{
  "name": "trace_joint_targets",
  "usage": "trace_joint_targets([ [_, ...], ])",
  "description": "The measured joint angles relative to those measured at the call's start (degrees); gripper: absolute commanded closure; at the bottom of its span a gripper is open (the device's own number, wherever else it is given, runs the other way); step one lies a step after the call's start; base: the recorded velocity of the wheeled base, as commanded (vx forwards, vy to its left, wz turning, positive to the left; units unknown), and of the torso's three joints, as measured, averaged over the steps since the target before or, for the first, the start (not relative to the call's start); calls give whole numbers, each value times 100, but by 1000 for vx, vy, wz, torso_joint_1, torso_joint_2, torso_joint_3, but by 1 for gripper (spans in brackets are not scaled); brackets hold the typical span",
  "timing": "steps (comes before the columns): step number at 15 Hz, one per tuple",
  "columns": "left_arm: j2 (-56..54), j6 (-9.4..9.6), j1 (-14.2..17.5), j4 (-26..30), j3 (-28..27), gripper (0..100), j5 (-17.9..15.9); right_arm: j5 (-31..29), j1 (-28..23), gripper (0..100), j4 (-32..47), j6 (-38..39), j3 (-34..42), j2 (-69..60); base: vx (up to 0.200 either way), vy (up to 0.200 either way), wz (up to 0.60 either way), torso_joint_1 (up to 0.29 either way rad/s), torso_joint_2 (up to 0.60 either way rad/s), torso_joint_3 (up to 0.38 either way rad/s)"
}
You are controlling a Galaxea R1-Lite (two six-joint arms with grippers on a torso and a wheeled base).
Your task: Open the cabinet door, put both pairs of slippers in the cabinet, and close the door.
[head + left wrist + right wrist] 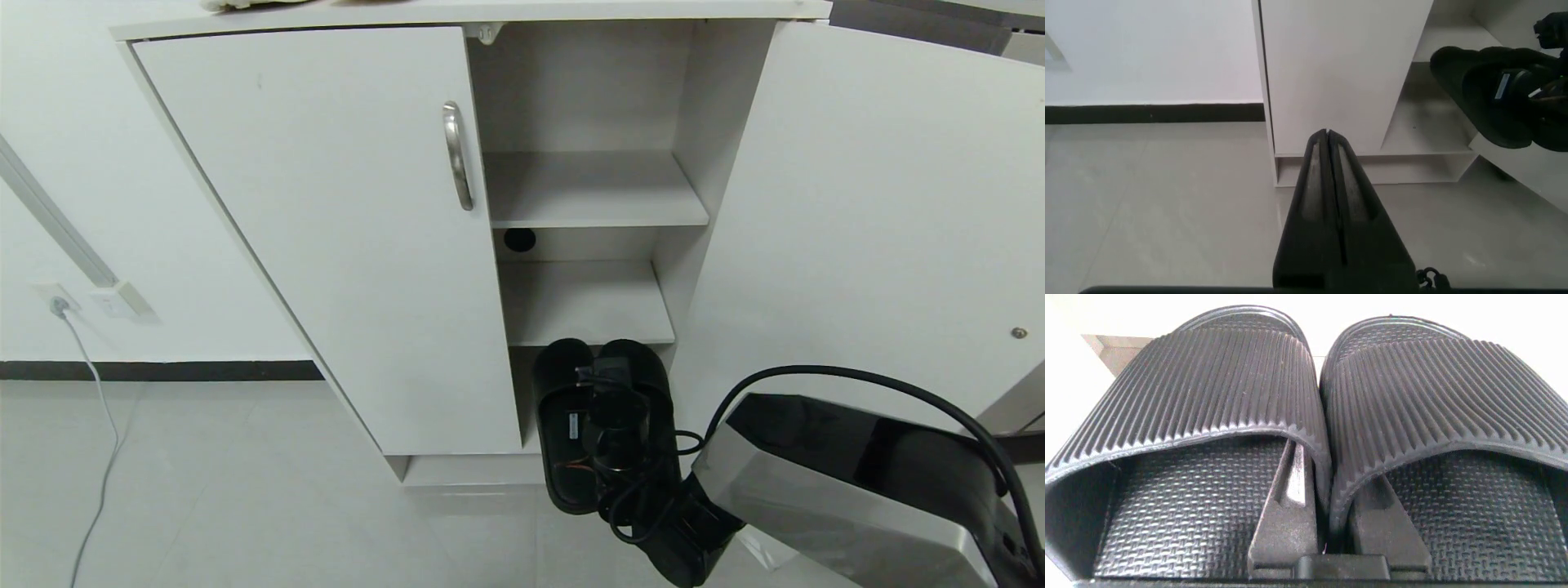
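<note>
Head view, right gripper [608, 400]: you have it low at the open side of the cabinet [326, 245], clamped on the black slippers [563, 371].
Head view, slippers: they lie side by side around your gripper. The toes point ahead of it toward the lower shelf, and the heels hang out over the floor [245, 506].
Head view, doors: the open door [882, 229] stands just to the gripper's right. The closed door [326, 163], with its metal handle [457, 155], is to its left.
Head view, shelves [592, 192]: two of them are stacked above the gripper.
Left wrist view, left gripper [1327, 163]: your fingers are pressed flat together above the floor [1151, 204].
Left wrist view, slippers [1503, 90]: they are ahead of this gripper, off to its right and well apart from it. The closed door [1331, 65] is straight ahead.
Right wrist view, right gripper [1327, 523]: one finger sits inside each slipper, squeezing the two inner walls together.
Right wrist view, slippers [1233, 392]: their ribbed straps arch just ahead of your fingertips.
</note>
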State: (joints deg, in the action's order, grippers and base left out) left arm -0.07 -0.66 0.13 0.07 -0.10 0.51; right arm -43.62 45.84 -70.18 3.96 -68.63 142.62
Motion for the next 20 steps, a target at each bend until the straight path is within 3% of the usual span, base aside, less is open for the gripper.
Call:
trace_joint_targets([
  [2,0,0,2,0,0,100,0,2,-11,100,-10,-2,0,5,0,0,0,0,0,0],
  [12,0,-7,7,-2,0,100,-11,-4,-17,100,-13,-11,34,-74,200,0,0,0,3,2],
  [20,0,-21,7,-5,0,100,6,67,27,100,235,-205,-311,-17,0,0,0,0,0,0],
])
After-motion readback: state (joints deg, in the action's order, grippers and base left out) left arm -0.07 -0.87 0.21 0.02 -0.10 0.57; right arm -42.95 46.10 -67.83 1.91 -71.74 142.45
